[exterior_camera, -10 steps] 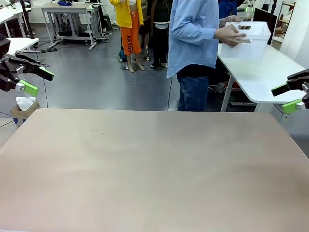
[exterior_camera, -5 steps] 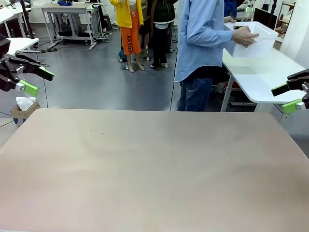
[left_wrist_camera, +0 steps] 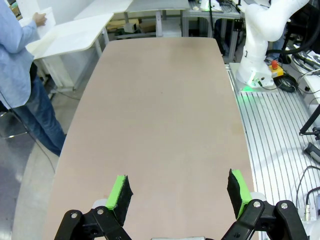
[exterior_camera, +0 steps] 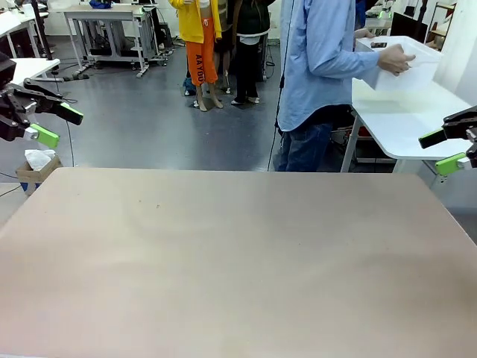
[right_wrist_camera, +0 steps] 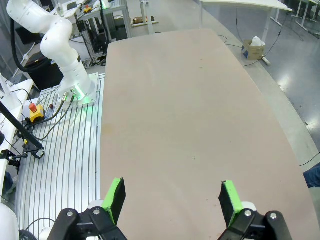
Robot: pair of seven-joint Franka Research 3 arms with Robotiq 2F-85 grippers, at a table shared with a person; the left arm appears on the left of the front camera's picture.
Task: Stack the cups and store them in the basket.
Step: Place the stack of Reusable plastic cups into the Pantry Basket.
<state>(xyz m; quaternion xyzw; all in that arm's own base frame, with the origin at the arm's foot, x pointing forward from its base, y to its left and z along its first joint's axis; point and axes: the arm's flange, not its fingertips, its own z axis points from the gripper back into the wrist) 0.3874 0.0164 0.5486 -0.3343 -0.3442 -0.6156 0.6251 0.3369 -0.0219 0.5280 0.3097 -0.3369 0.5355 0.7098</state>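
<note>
Front view: basket (exterior_camera: 406, 63) far beyond right pincer (exterior_camera: 441, 151), seemingly.

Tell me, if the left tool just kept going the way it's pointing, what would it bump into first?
Most likely the brown table. The left tool is open and angled down over it, and nothing shows between its fingers and the tabletop, though depth is hard to judge.

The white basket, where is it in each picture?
Front view: the white basket is at the upper right, in the person's hands, over the white side table beyond the brown table.
Left wrist view: a sliver of it at the top left, by the person's hand.
Right wrist view: not in this picture.
Shared landmark: the brown table.
</note>
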